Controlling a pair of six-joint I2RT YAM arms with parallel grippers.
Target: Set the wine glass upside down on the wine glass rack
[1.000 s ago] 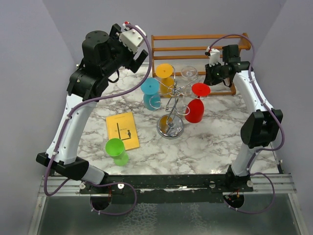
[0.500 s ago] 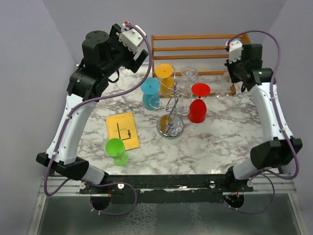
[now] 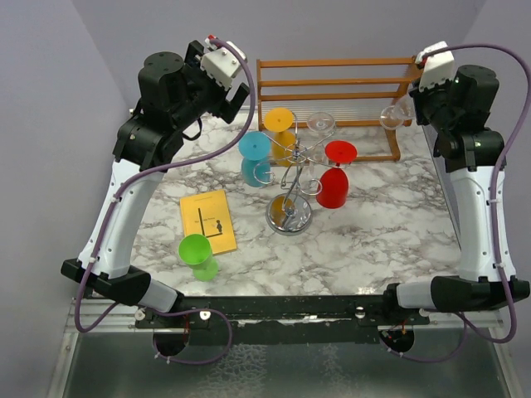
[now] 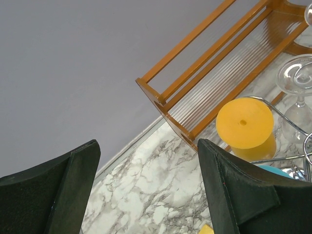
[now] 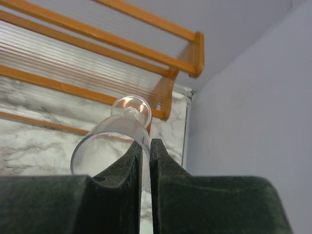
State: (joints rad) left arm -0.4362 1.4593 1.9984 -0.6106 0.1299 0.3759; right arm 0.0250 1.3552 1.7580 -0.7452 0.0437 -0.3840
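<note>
Right gripper [image 5: 145,146] pinched shut on thin rim of clear wine glass [image 5: 114,134], aloft beside wooden slatted shelf [image 5: 97,63]; bowl partly hidden by fingers. Chrome wire wine glass rack [image 3: 288,215] mid-table, well apart. Left gripper [image 4: 148,146] gaped empty.

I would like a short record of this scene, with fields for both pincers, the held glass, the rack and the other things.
left pincer: open, holds nothing
right pincer: shut on the rim of the clear wine glass
clear wine glass: in the air, near the wooden shelf
wine glass rack: orange glass, blue glass, red glass upside down around it
other: green glass, yellow booklet
</note>
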